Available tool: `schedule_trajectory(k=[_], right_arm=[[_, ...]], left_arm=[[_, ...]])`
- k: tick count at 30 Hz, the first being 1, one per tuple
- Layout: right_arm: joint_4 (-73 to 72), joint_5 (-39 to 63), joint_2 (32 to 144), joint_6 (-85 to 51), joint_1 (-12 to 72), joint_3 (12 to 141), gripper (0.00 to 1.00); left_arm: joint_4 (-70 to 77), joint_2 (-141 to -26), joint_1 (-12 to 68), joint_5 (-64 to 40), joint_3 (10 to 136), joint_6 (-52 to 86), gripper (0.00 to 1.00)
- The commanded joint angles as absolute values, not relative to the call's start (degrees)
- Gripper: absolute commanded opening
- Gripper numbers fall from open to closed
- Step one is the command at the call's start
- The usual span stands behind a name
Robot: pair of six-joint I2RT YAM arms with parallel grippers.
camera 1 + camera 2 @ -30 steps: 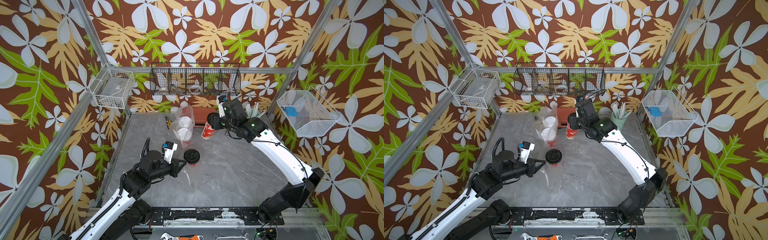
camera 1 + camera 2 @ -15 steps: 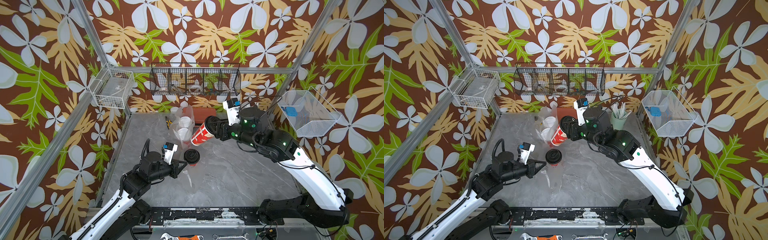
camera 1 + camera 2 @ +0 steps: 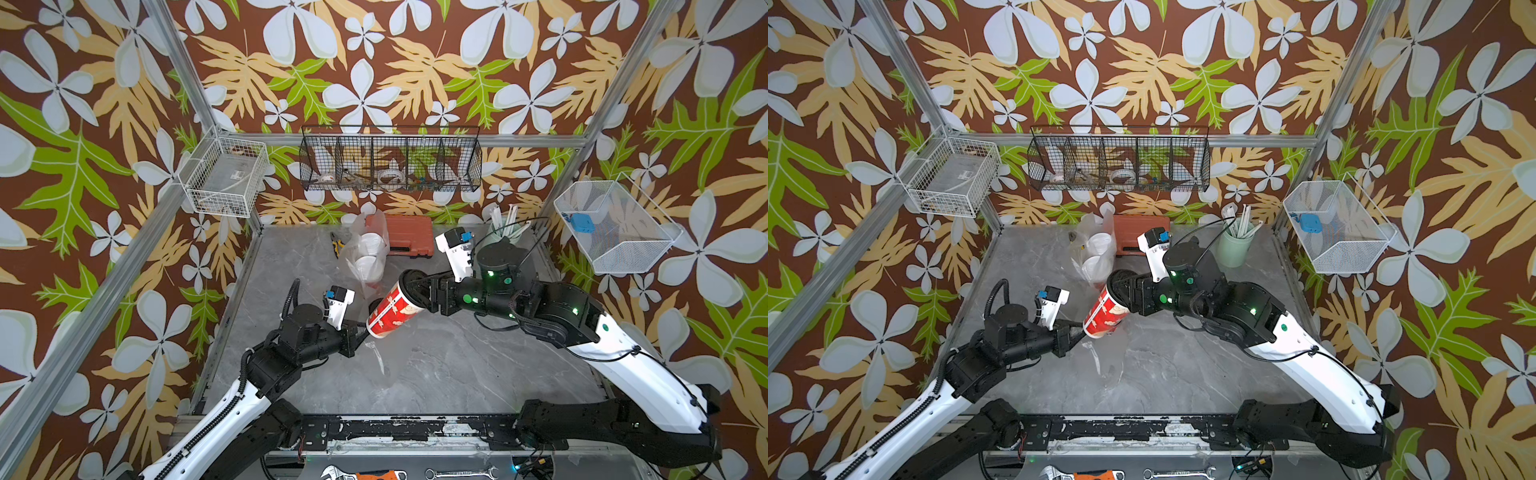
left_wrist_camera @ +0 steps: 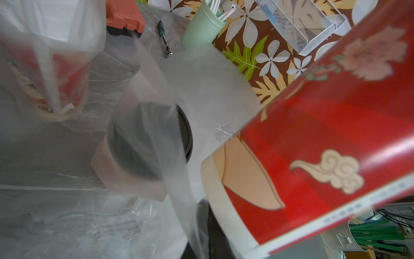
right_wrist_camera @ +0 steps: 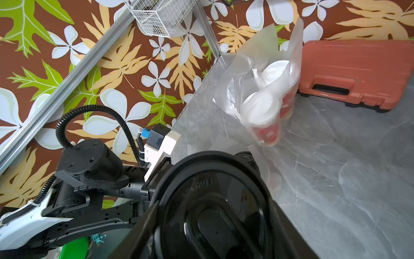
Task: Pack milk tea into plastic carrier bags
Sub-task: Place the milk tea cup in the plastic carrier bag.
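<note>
- The cup (image 3: 392, 311), judged light and crushable, is held tilted over the tabletop (image 3: 436, 365).
- Its lid end is clamped by the part-spread right claw (image 3: 415, 287).
- The slippery bag (image 4: 201, 89) beside it is pinched in the shut left claw (image 3: 359, 332).

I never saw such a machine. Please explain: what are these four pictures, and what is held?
Two robot arms work over a grey table. Two pictures look down from above; two come from wrist cameras. The right gripper holds a tilted red cup at its black-lidded end. The left gripper, shut, seems to pinch a clear bag around another black-lidded cup. At the back stand a second bag with two white-lidded cups, an orange case and a green cup of straws.
</note>
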State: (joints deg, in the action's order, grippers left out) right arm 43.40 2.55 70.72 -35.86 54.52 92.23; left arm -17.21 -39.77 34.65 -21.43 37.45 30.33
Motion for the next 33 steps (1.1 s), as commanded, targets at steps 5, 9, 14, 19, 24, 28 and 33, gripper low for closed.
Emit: schedule_trajectory(k=[5, 9, 14, 19, 24, 28, 33], right_arm=[[48.0, 2.4, 71.2, -37.3, 55.6, 91.4, 0.53], [51.4, 1.3, 71.2, -36.5, 55.6, 91.8, 0.53], [52.5, 0.9, 70.0, -36.4, 55.6, 92.8, 0.53], [53.1, 2.0, 70.3, -36.1, 55.8, 91.5, 0.52], [55.5, -1.6, 73.1, -34.7, 58.4, 93.2, 0.52], [57.6, -5.1, 77.0, -33.5, 62.1, 95.8, 0.52], [59.4, -9.8, 81.9, -32.9, 66.2, 98.3, 0.51]], left_arm=[[-14.7, -39.5, 34.7, -21.7, 38.0, 30.6, 0.0], [-15.1, -39.4, 34.7, -21.5, 38.2, 30.6, 0.0], [-15.2, -38.9, 34.7, -21.2, 38.5, 30.9, 0.0], [-15.2, -38.7, 34.7, -21.0, 38.9, 31.1, 0.0], [-15.1, -39.0, 34.7, -21.9, 38.8, 31.4, 0.0], [-14.9, -39.0, 34.7, -21.9, 39.0, 31.5, 0.0], [-14.9, -39.0, 34.7, -22.2, 39.0, 31.7, 0.0]])
